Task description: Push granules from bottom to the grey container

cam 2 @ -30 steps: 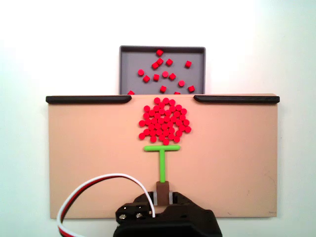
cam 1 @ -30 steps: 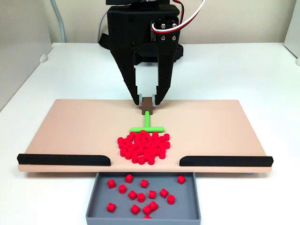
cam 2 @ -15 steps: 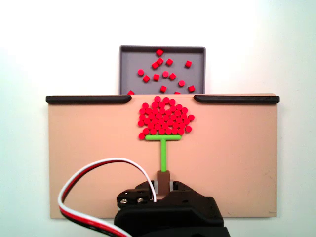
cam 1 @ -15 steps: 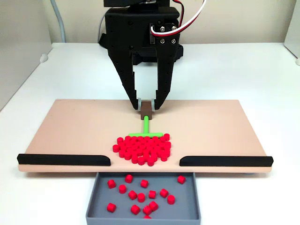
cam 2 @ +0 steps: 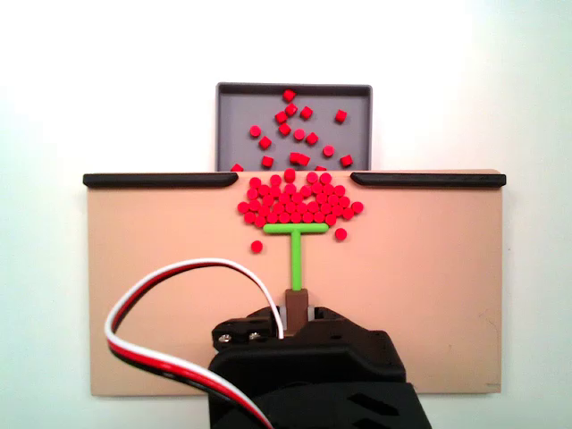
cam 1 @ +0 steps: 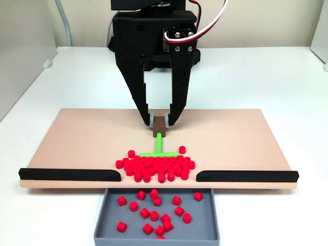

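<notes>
Gripper [cam 1: 160, 119] found closed on brown handle block [cam 1: 160, 124] of green T-shaped pusher [cam 1: 159, 149]; in both fixed views jaws seen pinching block from 2 sides. Held by the block so that crossbar met pile broadside while fingers stayed clear of pellets.

Granules [cam 1: 156, 168] massed on tan board [cam 1: 77, 141] against crossbar, in gap between 2 black strips [cam 1: 69, 175] at board's edge. Strips judged placed as guards, leaving the gap as sole exit, directly above grey container [cam 1: 105, 218].

Grey container [cam 2: 234, 116] set just beyond that edge, below board level, plainly to catch whatever dropped through. Roughly 15 pellets noted loose inside; count uncertain.

2 strays [cam 2: 256, 247] noted behind crossbar ends in fixed view from above, 1 left, 1 right. Judged beyond reach of a straight push.
</notes>
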Robot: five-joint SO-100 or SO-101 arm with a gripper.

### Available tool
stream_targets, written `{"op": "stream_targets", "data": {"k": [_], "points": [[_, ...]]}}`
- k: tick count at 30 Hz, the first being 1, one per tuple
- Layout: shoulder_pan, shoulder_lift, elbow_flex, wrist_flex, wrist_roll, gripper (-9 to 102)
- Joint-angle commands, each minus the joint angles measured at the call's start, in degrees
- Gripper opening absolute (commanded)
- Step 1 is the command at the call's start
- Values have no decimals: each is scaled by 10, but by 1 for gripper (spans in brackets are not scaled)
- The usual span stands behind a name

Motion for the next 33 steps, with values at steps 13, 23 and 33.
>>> {"op": "stream_targets", "data": {"k": [13, 23, 33], "points": [[1, 48, -98, 120, 17, 0], [0, 149, -105, 246, 8, 0], [-4, 210, -65, 250, 3, 0]]}}
